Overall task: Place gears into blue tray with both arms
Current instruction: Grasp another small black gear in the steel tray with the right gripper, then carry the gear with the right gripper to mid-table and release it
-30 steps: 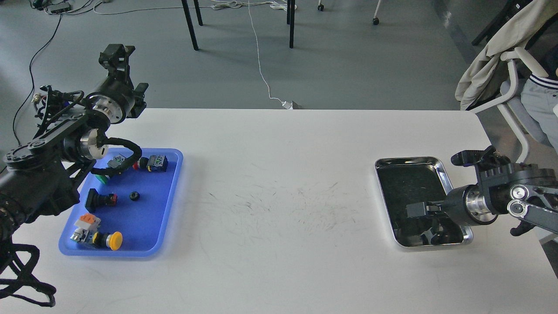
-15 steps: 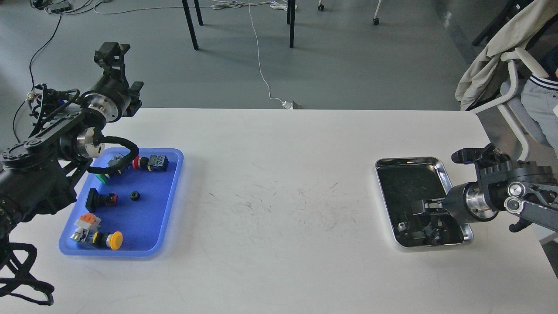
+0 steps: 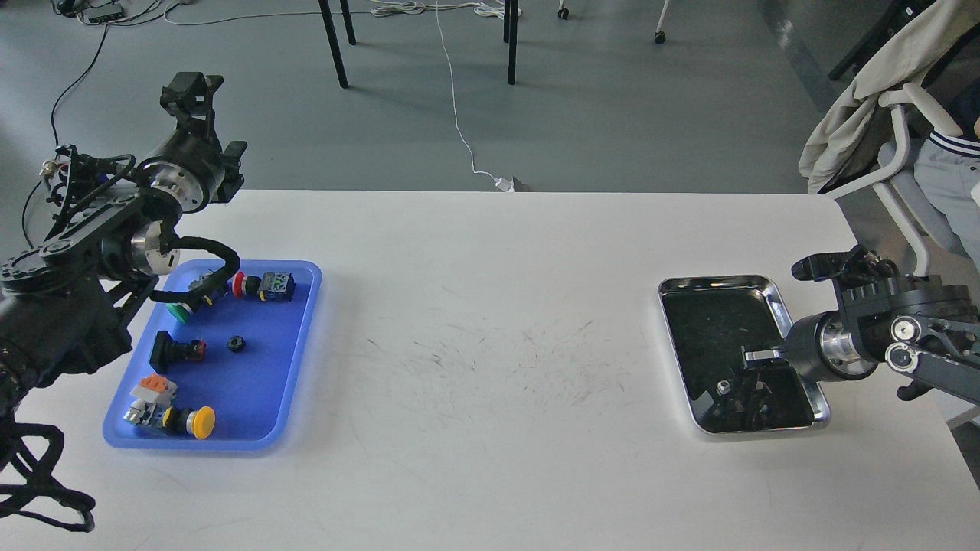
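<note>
One small black gear point(image 3: 236, 344) lies in the middle of the blue tray point(image 3: 302, 329) at the table's left. My left gripper point(image 3: 189, 86) is raised high behind the tray's far left corner, away from the gear; its fingers are too dark to separate. My right gripper point(image 3: 750, 367) reaches from the right into the near end of the steel tray point(image 3: 720, 284). Its dark fingers merge with the tray's dark reflecting inside, so their state and any hold are unclear. A tiny silvery reflection shows just left of it.
Several push-button switches share the blue tray: a yellow-capped one point(image 3: 200, 422), a red-capped one point(image 3: 264, 285), a green-capped one point(image 3: 178, 312) and a black one point(image 3: 174, 350). My left arm's cable loops over the tray's back. A chair with a jacket point(image 3: 865, 92) stands at the right.
My left gripper has shifted slightly further left, at about the same height. My right gripper has drawn back to the right within the steel tray.
</note>
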Motion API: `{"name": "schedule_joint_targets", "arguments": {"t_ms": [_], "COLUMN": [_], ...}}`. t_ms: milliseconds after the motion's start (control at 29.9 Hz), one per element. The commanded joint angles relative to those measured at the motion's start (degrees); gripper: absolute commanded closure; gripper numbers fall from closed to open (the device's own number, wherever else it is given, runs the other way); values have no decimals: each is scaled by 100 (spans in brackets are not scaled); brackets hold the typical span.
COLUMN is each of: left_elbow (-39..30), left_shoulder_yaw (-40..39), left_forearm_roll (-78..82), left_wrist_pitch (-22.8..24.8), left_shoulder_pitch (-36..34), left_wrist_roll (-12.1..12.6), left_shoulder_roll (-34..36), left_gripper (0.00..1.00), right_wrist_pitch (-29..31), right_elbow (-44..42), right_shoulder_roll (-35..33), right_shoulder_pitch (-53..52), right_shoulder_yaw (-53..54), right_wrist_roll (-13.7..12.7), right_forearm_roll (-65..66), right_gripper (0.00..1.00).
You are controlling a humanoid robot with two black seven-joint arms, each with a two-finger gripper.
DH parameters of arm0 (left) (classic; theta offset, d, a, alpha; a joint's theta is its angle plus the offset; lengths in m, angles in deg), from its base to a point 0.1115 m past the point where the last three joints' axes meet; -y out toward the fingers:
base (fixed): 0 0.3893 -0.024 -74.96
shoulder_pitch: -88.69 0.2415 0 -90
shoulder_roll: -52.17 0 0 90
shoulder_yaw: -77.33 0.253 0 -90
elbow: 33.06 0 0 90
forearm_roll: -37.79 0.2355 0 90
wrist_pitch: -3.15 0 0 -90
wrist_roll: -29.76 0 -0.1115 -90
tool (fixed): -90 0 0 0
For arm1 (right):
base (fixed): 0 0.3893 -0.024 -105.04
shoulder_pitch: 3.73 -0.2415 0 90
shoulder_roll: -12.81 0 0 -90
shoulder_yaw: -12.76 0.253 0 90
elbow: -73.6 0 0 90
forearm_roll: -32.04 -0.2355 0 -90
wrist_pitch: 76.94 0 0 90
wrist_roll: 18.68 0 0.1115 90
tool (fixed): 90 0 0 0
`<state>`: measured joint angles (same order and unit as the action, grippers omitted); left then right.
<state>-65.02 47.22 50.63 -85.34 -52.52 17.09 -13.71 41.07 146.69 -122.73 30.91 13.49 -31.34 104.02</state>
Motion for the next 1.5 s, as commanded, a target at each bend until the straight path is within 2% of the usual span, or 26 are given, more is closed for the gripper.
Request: {"name": "schedule_joint_targets", "arguments": {"t_ms": [0, 134, 267, 301, 368, 535, 769, 969, 1270, 1471], "left_elbow": [41, 41, 41, 41, 41, 181, 182, 182, 182, 182], "left_shoulder_yaw": [-3, -3, -12, -12, -12, -12, -12, -21, -30, -21], "left_forearm_roll": [-1, -1, -1, -1, -1, -1, -9, -9, -9, -9], "left_wrist_pitch": [8, 8, 8, 8, 8, 16, 43, 16, 8, 16], "left_shoulder_pitch": [-12, -12, -12, -12, -21, -74, -109, -223, -390, -399], "left_wrist_roll": [1, 1, 1, 1, 1, 1, 19, 19, 1, 1], "left_shoulder_roll": [14, 23, 6, 5, 5, 5, 14, 5, 23, 49], "left_gripper": [2, 2, 2, 2, 2, 2, 2, 2, 2, 2], "right_wrist_pitch": [-1, -1, -1, -172, -646, -1016, -1719, -1817, -1834, -1966], "right_elbow": [109, 468, 750, 803, 812, 681, -425, -1147, -1727, -1719], "right_shoulder_roll": [1, -78, 9, 79, 412, 1527, 3215, 4499, 4553, 4553], "right_shoulder_pitch": [-326, -931, -1442, -1495, -1566, -1470, -917, -240, 437, 455], "right_shoulder_yaw": [23, 23, 50, 50, 50, -12, 6, 85, 199, 208], "right_wrist_roll": [0, 8, 52, 96, 236, 316, 465, 632, 659, 668], "right_forearm_roll": [-9, -219, -1272, -1501, -1862, -2162, -2356, -2338, -2303, -2329], "right_gripper": [98, 98, 98, 98, 98, 98, 98, 98, 98, 97]}}
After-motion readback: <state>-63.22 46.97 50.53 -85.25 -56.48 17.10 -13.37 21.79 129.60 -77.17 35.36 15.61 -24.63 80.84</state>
